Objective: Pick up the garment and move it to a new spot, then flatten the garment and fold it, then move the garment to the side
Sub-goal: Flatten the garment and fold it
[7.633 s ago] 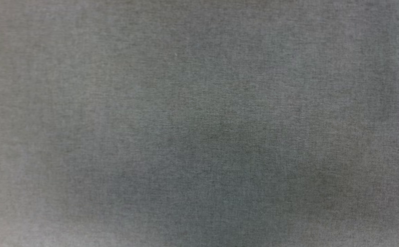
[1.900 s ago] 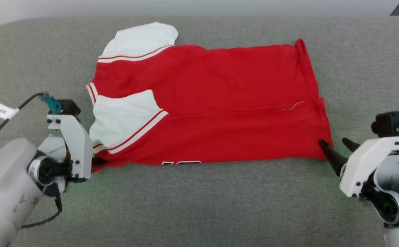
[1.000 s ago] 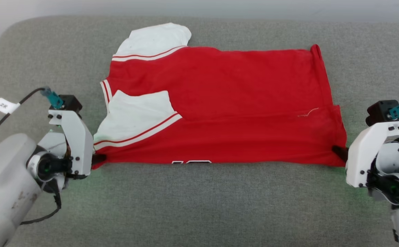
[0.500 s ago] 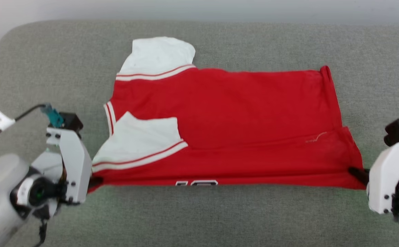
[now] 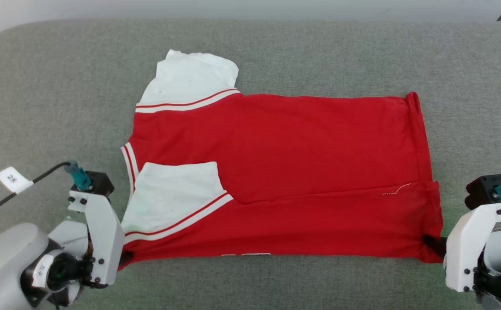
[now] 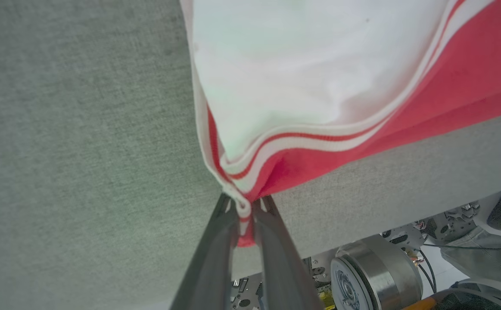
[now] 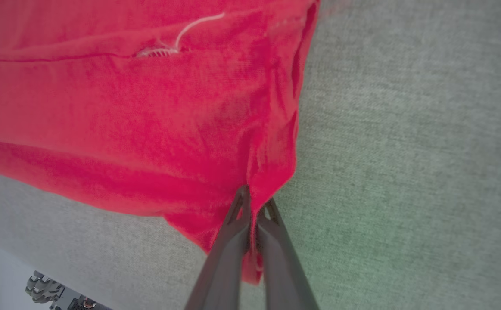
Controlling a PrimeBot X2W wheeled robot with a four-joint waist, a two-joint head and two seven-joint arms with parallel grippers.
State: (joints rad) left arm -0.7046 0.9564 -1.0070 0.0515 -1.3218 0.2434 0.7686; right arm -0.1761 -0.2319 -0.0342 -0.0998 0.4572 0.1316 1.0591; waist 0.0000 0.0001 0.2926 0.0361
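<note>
The red jersey T-shirt lay spread mid-counter, its near long side folded over. The left pincer pinched the near sleeve-end corner and the right pincer the near hem corner. This looked like mid-fold. The next move probably called for letting go of both corners. The counter's near edge sat close by the pincers.

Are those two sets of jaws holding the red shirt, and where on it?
Yes. The left gripper pinches the garment at its near striped-trim corner; the right gripper pinches the near hem corner.
</note>
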